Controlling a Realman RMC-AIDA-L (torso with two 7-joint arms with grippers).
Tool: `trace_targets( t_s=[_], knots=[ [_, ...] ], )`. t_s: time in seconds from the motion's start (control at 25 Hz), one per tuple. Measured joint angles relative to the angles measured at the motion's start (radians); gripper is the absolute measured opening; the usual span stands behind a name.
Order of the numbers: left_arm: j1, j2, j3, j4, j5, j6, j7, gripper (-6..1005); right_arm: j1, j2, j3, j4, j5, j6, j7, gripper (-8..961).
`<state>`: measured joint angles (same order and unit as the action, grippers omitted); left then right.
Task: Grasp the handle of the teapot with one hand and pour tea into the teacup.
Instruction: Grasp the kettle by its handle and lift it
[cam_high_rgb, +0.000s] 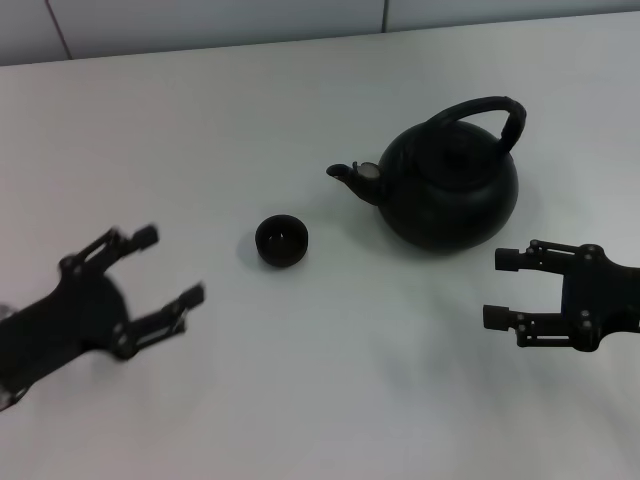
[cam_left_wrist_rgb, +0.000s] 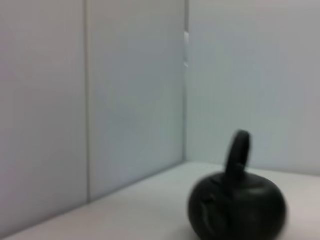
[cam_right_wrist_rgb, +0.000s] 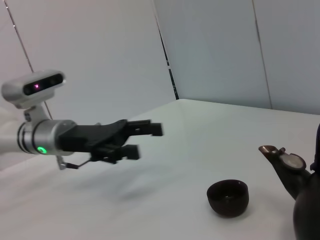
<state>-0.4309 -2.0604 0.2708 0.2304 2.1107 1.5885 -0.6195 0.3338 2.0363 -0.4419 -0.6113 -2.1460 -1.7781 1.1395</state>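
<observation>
The teapot (cam_high_rgb: 450, 190) looks like cast iron, so likely heavy, rigid and a bit slick on its matte skin. It will swing under any loose hold. The best place to take it is the handle (cam_high_rgb: 490, 112), the arched hoop over the lid, near its crown so the pot hangs balanced and tips cleanly toward the spout.

The right claw (cam_high_rgb: 505, 289) hovers low over the bench (cam_high_rgb: 330, 400) with fingers spread wide and holding nothing. The teapot stands just beyond it, apart from it, and the handle rises above finger level. The teacup (cam_high_rgb: 281, 241) sits farther off past the spout, well apart from this claw.

The left claw (cam_high_rgb: 170, 268) is likewise wide and empty, with the teacup just ahead of its fingertips. It appears somewhat blurred, perhaps from motion.
</observation>
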Motion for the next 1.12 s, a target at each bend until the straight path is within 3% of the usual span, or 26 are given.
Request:
trace_targets(
  t_s=[0.16,0.36,0.8,1.12],
  knots=[
    [0.05,0.011,0.08,0.123,0.0,0.069,-0.075,863,-0.002,0.0,0.0,-0.001,0.0,0.003,0.0,810],
    [0.052,0.033,0.101,0.163,0.003,0.092,-0.108,863,-0.003,0.001,0.0,0.0,0.0,0.009,0.0,810],
    [0.055,0.024,0.161,0.231,0.027,0.037,-0.101,863,-0.015,0.009,0.0,0.003,0.0,0.015,-0.005,810],
    [0.053,0.019,0.155,0.229,0.025,0.017,-0.1,864,-0.064,0.043,0.036,0.065,0.049,0.017,-0.151,810]
  ],
)
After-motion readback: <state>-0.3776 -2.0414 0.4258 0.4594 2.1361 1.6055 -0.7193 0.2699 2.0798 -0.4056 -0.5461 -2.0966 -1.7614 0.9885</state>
